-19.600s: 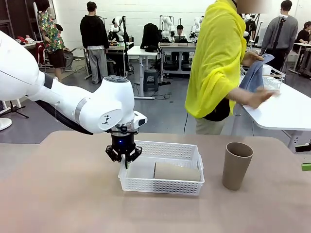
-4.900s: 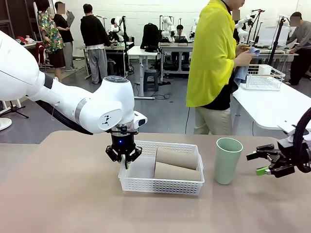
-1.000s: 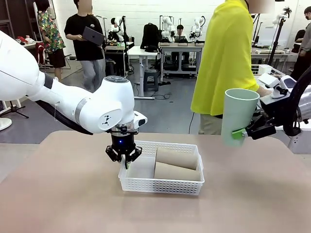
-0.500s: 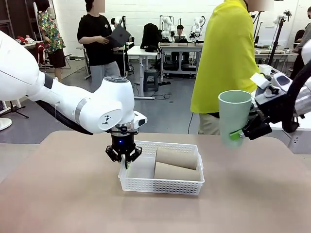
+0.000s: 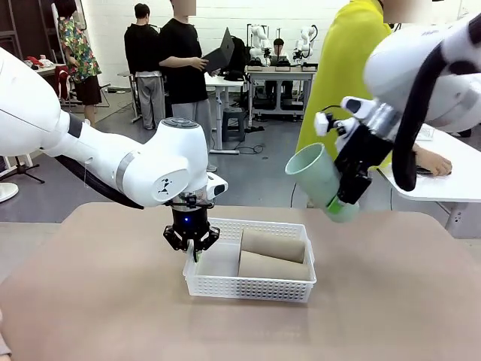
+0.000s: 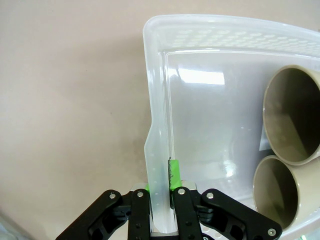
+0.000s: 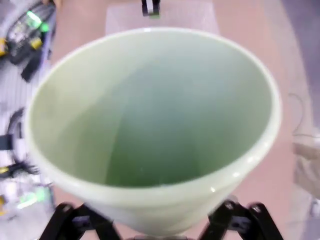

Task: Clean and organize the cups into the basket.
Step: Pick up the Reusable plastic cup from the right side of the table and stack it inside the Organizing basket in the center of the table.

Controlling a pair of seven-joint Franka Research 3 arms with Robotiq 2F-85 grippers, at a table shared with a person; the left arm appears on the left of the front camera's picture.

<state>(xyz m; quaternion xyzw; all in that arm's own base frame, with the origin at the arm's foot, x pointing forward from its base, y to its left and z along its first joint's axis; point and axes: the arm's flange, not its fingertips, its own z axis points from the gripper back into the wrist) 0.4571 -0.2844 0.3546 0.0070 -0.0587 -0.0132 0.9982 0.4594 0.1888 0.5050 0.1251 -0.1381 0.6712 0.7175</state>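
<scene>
Glossy white rounded arm links (image 5: 161,162), grey joint bands (image 5: 125,171), black jaws with green pads (image 6: 175,178).

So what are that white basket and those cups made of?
The basket looks like white plastic: glossy, slightly see-through walls with moulded holes. The two brown cups look matte and smooth, perhaps plastic or a fibre composite; I can't tell. The green cup has a glossy finish and a thick rounded rim.

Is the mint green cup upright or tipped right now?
Tipped: the mint green cup hangs in the right gripper, mouth leaning toward the robot's left.
</scene>
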